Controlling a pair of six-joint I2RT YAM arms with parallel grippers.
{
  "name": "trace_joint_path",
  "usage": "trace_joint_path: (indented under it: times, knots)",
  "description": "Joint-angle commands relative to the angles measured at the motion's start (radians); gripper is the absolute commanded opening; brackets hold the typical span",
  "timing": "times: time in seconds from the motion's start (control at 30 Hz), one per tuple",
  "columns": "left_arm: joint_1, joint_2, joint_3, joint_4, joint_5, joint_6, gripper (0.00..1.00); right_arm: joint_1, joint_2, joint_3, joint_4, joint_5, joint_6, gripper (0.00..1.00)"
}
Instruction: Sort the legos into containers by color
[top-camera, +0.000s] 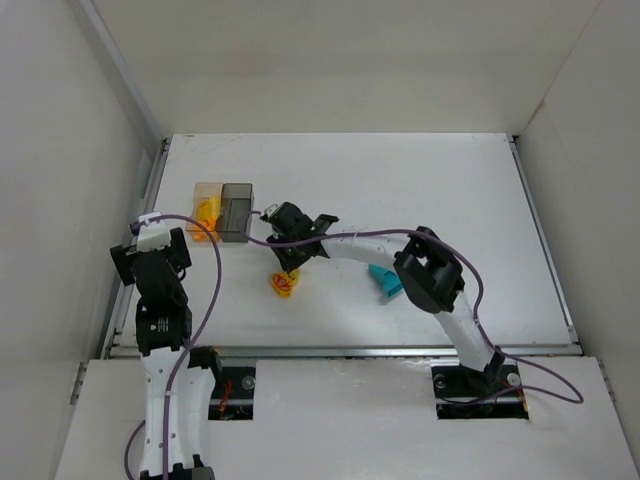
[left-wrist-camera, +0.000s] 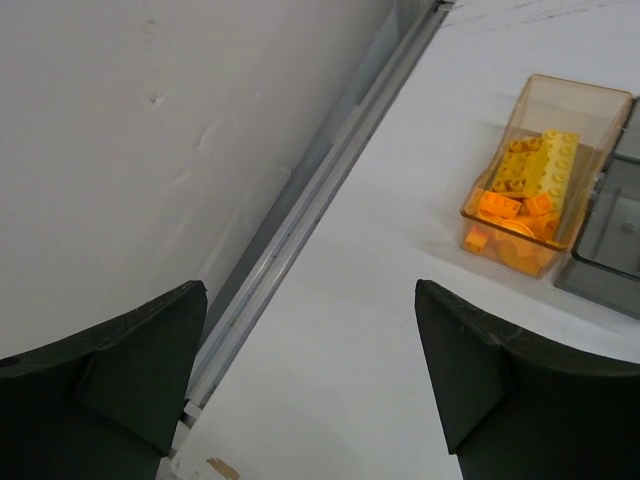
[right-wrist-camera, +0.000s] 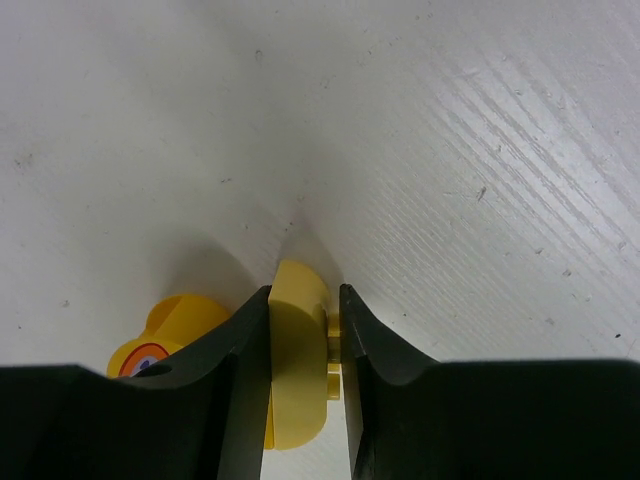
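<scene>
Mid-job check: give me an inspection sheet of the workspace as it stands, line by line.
Surface: white table, loose pieces in the middle.
Job's things: amber box holds orange and yellow bricks; grey box adjoins it; teal block loose; yellow piece between the right fingers; yellow-and-red piece beside it.
Clutter: nothing seen.
Grippers: left gripper open, empty; right gripper shut on the yellow piece.
Cables: purple cable along each arm.
Surroundings: white walls on three sides.

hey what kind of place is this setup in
Probably a lab test cell for robots: a white table boxed in by plain white walls, two arms bolted at its near edge, toy legos in an amber container.
</scene>
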Motion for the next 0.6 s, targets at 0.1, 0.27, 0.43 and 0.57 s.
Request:
trace_joint_path:
  times: [0.1,0.27,0.43,0.57]
  knots:
    - [0.004,-0.020,0.044,-0.065,0.529,0.145,0.78,0.008,-0.096,0.013,0.029,0.012,0.001,0.00]
    - [0.004,0.005,0.181,-0.244,1.070,0.355,0.93,0.008,-0.219,0.027,0.008,0.130,0.075,0.00]
    - [0.004,0.098,0.251,-0.243,1.437,0.203,1.00,0.008,-0.375,-0.014,0.052,0.347,0.185,0.00]
    - [-0.028,0.188,0.222,0.038,1.512,-0.168,1.00,0.008,-0.467,-0.036,0.104,0.458,0.227,0.00]
